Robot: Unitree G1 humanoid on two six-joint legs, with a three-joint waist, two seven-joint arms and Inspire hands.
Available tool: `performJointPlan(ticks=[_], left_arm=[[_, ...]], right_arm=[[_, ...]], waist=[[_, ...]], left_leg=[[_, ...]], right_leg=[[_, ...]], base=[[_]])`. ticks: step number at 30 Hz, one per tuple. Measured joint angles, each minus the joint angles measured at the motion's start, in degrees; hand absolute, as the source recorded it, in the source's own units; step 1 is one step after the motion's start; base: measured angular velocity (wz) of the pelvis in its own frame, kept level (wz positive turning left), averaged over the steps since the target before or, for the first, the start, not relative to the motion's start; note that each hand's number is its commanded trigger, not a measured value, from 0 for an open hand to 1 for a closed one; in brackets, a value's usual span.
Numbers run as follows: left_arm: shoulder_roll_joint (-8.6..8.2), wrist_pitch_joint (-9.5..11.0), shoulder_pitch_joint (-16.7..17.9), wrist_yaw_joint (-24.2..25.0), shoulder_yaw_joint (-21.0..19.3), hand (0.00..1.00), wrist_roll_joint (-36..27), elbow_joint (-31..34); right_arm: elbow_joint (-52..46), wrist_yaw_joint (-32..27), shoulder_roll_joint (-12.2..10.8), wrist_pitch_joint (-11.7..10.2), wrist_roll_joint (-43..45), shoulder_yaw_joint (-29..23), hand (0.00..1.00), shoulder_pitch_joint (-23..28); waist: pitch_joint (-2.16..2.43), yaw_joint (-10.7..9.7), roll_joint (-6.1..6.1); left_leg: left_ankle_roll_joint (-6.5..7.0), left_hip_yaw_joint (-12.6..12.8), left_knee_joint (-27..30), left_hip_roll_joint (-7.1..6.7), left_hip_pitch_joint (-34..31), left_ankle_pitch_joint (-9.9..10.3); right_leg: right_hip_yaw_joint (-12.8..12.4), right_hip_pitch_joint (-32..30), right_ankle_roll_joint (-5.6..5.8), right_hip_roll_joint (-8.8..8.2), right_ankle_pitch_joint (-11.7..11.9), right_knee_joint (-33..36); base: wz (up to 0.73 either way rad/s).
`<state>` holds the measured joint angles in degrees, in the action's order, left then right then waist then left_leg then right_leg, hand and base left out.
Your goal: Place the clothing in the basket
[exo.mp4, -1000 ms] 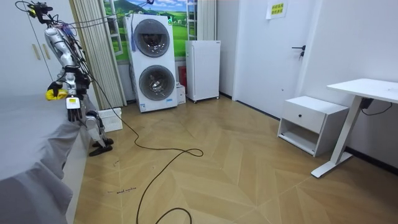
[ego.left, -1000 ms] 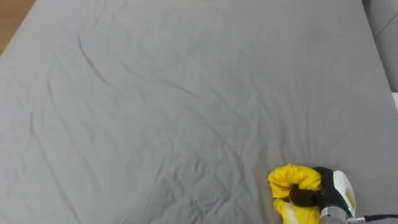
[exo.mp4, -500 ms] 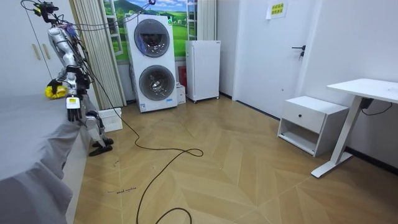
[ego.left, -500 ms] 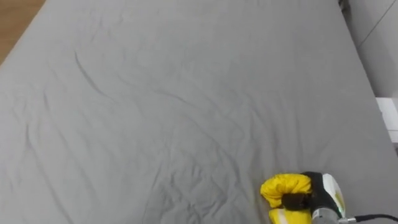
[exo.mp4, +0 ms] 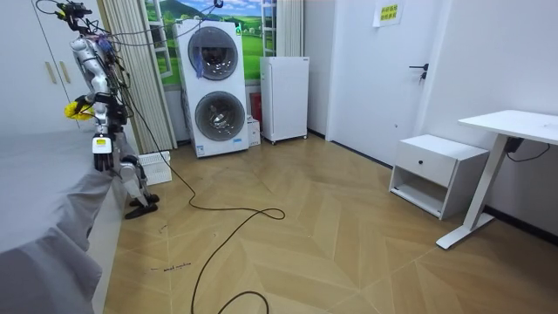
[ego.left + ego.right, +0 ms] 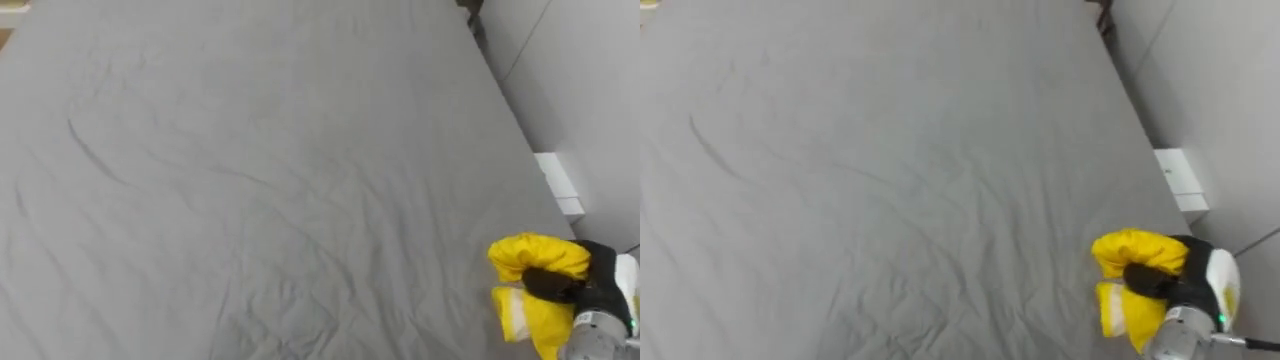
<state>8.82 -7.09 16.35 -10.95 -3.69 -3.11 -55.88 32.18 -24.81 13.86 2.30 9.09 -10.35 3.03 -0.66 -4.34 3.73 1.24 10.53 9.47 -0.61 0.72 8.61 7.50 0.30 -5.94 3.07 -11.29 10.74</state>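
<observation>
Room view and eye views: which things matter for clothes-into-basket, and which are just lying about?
Job: yellow garment, gripped by the right robot hand; white basket on the floor near the robot.
Lying about: grey bed, stacked washers, white fridge, bedside cabinet, desk.

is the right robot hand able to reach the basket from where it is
Probably not yet: the right robot hand grips the yellow cloth up by the bed, while the basket sits on the floor near its feet.

Bed [image 5: 42, 187] — grey sheet [image 6: 250, 170] on top, creased, draped over edge.
</observation>
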Motion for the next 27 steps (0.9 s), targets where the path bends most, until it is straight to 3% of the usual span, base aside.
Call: performJointPlan(ticks=[1,2,8,14,19,24,27], left_arm=[[0.01,-0.15,0.36,0.28,-0.96,0.00,1.03,0.00],[0.04,-0.37,0.45,0.37,-1.77,0.00,2.28,0.15],[0.13,-2.19,1.22,0.36,-3.14,0.00,3.95,0.53],[0.60,-4.60,1.22,0.39,-3.19,0.00,5.22,0.52],[0.94,-4.89,0.88,0.45,-2.90,0.00,5.22,0.48],[1.35,-5.95,-1.96,0.57,-1.80,0.00,5.83,-1.26],[1.46,-6.24,-5.66,0.38,-0.66,0.00,6.04,-3.02]], right_arm=[[-0.19,0.02,0.02,0.27,0.02,-0.98,1.00,0.29],[-1.37,0.01,0.02,0.29,0.00,-2.05,1.00,1.36],[-3.05,-0.04,0.05,0.39,-1.22,-4.97,1.00,6.13],[-3.00,-2.07,0.05,0.37,-2.39,-6.95,1.00,6.74],[1.59,-2.60,0.06,0.55,-4.86,-7.20,1.00,6.95],[12.38,-4.33,0.87,1.01,-7.60,-7.31,1.00,0.71],[16.95,-6.85,2.24,0.81,-8.55,-7.16,1.00,-4.18]], waist=[[-0.02,-0.45,0.27],[-0.17,-0.52,0.53],[-0.16,-1.59,0.68],[-0.17,-3.77,0.11],[0.07,-3.97,-0.64],[-0.24,-4.68,-1.97],[-0.85,-4.65,-3.35]], left_leg=[[0.00,0.51,0.01,0.12,0.24,0.00],[-0.01,0.85,-0.01,0.24,0.43,0.00],[-0.05,3.76,-0.01,1.17,0.45,0.14],[-0.11,5.91,0.40,1.87,-0.97,0.25],[-0.09,7.14,0.56,2.12,-3.69,0.19],[0.36,9.67,3.08,3.00,-9.87,0.23],[0.91,9.75,5.79,3.06,-15.71,0.44]], right_leg=[[-0.49,0.07,-1.09,0.12,0.54,0.01],[-1.29,0.05,-1.34,0.35,0.69,0.01],[-4.56,-1.02,-1.10,1.33,1.33,0.24],[-6.58,-3.13,-1.76,1.99,2.78,0.89],[-8.34,-6.46,-1.88,2.46,3.85,1.25],[-10.27,-12.55,-1.65,2.90,5.46,2.42],[-11.16,-18.96,-1.35,2.86,5.65,5.50]], base=[[-0.22],[-0.24],[-0.29],[-0.21],[-0.20],[-0.26],[-0.18]])
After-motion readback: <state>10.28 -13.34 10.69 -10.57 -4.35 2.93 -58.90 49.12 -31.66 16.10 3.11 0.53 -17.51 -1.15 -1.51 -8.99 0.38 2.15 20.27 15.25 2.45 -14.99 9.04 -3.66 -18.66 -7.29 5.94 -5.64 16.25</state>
